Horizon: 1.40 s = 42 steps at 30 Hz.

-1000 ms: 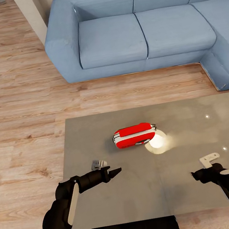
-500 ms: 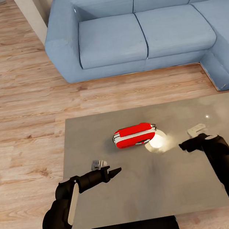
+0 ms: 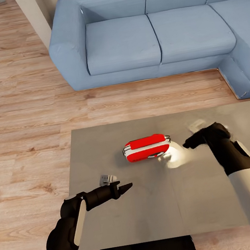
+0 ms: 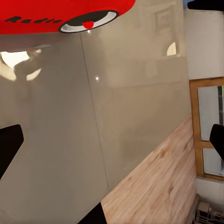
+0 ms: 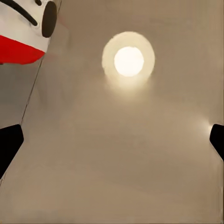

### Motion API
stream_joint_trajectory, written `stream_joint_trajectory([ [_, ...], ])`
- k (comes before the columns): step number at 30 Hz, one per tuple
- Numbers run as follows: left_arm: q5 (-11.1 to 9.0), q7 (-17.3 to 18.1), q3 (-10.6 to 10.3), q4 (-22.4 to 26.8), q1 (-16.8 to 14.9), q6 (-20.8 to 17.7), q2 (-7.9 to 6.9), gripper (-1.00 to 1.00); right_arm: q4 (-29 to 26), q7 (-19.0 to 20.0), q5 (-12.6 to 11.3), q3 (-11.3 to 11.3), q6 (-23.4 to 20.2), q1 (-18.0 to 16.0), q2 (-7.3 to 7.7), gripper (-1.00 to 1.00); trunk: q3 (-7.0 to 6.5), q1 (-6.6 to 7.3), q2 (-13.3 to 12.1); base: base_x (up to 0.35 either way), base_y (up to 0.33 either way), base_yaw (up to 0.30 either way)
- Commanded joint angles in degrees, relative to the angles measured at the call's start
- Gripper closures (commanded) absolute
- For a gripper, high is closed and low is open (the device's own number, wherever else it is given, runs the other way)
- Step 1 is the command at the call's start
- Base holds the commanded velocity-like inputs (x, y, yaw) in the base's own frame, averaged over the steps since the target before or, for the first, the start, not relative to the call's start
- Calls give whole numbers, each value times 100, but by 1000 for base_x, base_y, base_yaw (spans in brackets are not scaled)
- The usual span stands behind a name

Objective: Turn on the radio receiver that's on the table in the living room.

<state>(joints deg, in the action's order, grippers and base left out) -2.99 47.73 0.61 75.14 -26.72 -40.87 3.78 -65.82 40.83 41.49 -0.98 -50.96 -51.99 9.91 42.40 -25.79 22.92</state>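
Observation:
The red radio receiver with white trim lies near the middle of the glossy grey table. My right gripper hovers just to its right, a short gap away, its fingers spread open and empty. In the right wrist view the radio's white end sits in one corner. My left gripper is nearer the table's front left, pointing right, open and empty. The left wrist view looks across the table at the radio's front and round dial.
A light-blue sectional sofa stands beyond the table and wraps around at the far right. Light wood plank floor lies to the left. A bright round light reflection shines on the tabletop beside the radio.
My right arm has swung forward and leftward from the table's front right to just beside the radio. The left arm and the radio have stayed put.

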Motion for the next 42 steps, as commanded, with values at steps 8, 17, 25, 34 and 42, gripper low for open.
stream_joint_trajectory([
  [8, 0, 0, 1, 0, 0, 0, 0, -100, 1000, 37, 141, 317, 336, -703, -61, -100, 0, 1, 0, 0, 0, 0],
  [17, 0, 0, 1, 0, 0, 0, 0, -100, 936, 449, 661, 670, 357, -790, -57, -100, 0, 1, 0, 0, 0, 0],
  [25, 0, 0, 1, 0, 0, 0, 0, -100, 894, 1342, 1567, 682, 357, -1224, -118, -100, 0, 1, 0, 0, 0, 0],
  [34, -8, 0, 1, 0, 0, 0, 0, -100, 903, 1581, 2127, 687, 366, -1260, -614, -100, 0, 1, 0, 0, 0, 0],
  [42, -9, 2, 67, 0, 0, 0, 0, -100, 921, 1883, 2554, 694, 432, -1360, -891, -100, 0, 1, 0, 0, 0, 0],
])
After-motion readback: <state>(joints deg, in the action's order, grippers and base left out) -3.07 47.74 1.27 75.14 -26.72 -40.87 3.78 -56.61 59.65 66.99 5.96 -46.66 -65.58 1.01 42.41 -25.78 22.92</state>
